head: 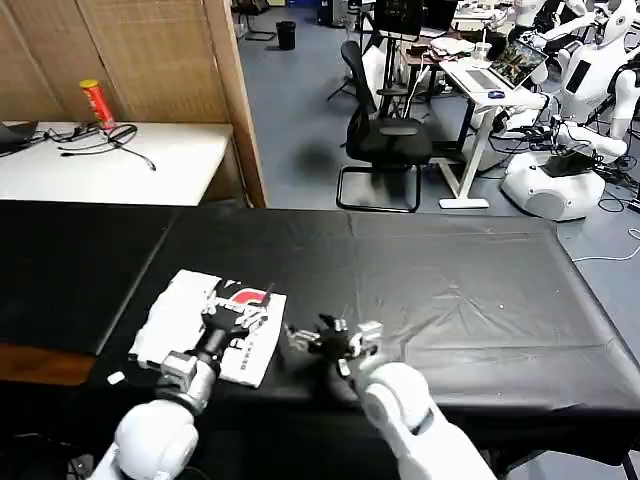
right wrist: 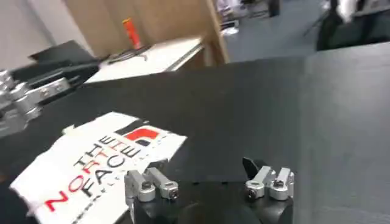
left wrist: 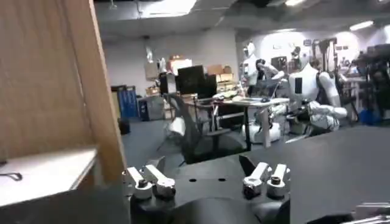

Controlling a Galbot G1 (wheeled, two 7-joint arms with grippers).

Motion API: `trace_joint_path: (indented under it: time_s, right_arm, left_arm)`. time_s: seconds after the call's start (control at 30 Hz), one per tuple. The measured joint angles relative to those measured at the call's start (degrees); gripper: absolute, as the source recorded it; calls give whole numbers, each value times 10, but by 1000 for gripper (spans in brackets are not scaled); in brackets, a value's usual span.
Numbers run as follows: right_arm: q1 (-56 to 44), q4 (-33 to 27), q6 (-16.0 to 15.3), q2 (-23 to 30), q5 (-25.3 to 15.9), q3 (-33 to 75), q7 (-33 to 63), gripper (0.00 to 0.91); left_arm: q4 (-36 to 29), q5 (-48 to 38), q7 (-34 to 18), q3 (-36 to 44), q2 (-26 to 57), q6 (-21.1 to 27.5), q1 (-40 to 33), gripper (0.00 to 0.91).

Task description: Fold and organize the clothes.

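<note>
We see glossy white rounded arm shells at the frame's bottom, and black wrists ending in silver-knuckled, black-tipped grippers, left gripper [head: 232, 318] and right gripper [head: 335, 340].

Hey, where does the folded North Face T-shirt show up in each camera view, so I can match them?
Head view: the T-shirt lies on the black table, lower left, under the left gripper.
Left wrist view: not in it.
Right wrist view: lower left, lettering up.
Shared landmark: the wooden partition.
</note>
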Motion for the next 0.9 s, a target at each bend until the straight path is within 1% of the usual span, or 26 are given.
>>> trace_joint_path:
  time_s: [0.03, 0.1, 0.13, 0.2, 0.23, 0.27, 0.3, 0.33, 0.37, 0.4, 0.43, 0.5, 0.57, 0.7, 0.8, 0.9]
  right_arm:
    - [6, -8, 0, 3, -4, -7, 0, 839]
    - [18, -24, 0, 8, -11, -19, -1, 790]
    - [23, -31, 0, 12, -14, -26, -2, 741]
    - [31, -44, 0, 17, -17, -37, -3, 692]
    - [35, -49, -1, 19, -18, -42, -4, 605]
    - [38, -53, -1, 21, -19, -46, -4, 556]
    - [41, -58, -1, 23, -19, -50, -5, 458]
    - [44, -62, -1, 25, -20, -53, -5, 400]
    - [46, -66, -1, 27, -21, -55, -6, 302]
    - [47, -68, -1, 28, -22, -56, -6, 302]
    - [49, -73, 0, 29, -22, -57, -7, 185]
    - [51, -78, 1, 30, -22, -57, -9, 98]
    - [50, -83, 4, 30, -27, -56, -12, 78]
    - [43, -79, 5, 27, -34, -50, -14, 68]
    - [33, -67, 4, 19, -34, -32, -14, 68]
    - [19, -45, -5, 3, -35, -5, -14, 78]
  left_arm:
    - [0, -1, 0, -5, 2, -1, 2, 878]
    - [0, -2, 0, -13, 6, -1, 5, 878]
    - [0, -2, 0, -15, 7, -2, 7, 878]
    - [-1, -2, 0, -22, 9, -3, 10, 878]
    - [-2, -2, 0, -26, 10, -3, 12, 878]
    - [-2, -2, 0, -30, 10, -4, 13, 878]
    - [-3, -2, 0, -32, 11, -4, 14, 878]
    - [-3, -2, 0, -35, 11, -4, 15, 878]
    - [-4, -2, 0, -37, 11, -4, 16, 878]
    - [-4, -2, 0, -39, 11, -4, 17, 878]
    - [-5, -2, 0, -41, 11, -4, 18, 878]
    - [-5, -2, 0, -45, 10, -5, 21, 878]
    - [-4, 0, 0, -48, 8, -6, 23, 878]
    - [-1, 0, 0, -55, 6, -8, 26, 878]
    - [4, -1, 1, -61, 3, -10, 27, 878]
    - [15, -4, 1, -68, 1, -13, 25, 878]
